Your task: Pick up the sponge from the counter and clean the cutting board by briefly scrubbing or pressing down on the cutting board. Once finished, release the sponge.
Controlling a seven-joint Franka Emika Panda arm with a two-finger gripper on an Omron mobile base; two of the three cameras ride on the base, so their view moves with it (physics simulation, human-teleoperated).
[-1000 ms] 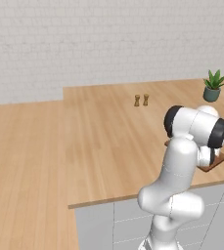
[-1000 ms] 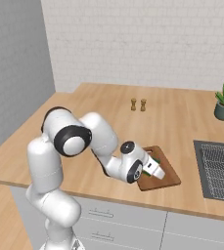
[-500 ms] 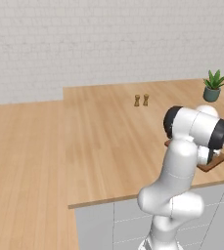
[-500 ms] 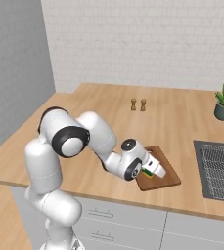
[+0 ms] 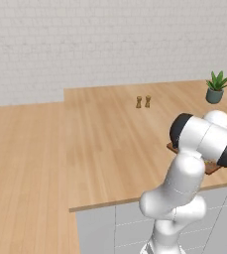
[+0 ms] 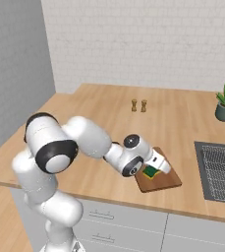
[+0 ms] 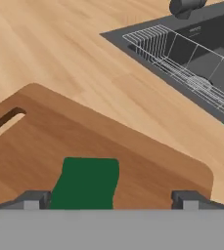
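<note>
Left base view: my arm's elbow blocks most of the cutting board (image 5: 210, 167) at the counter (image 5: 105, 134) edge; two small shakers (image 5: 142, 101) and a potted plant (image 5: 215, 87) stand farther back.

Right base view: gripper (image 6: 155, 169) low over the board (image 6: 165, 180), sponge (image 6: 151, 172) lying on it.

Hand view: fingertips (image 7: 32, 199) spread wide apart, sponge (image 7: 86, 182) flat on the board (image 7: 147, 161) between them, nearer the left tip; I see no grip. Sink (image 7: 201, 53) beyond.

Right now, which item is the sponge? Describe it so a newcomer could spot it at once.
Find the sink set in the light wood counter; just left of it lies a dark reddish-brown cutting board. The sponge lies on that board beneath the gripper: a small block, dark green on top over yellow, the one green thing on the board.
</note>
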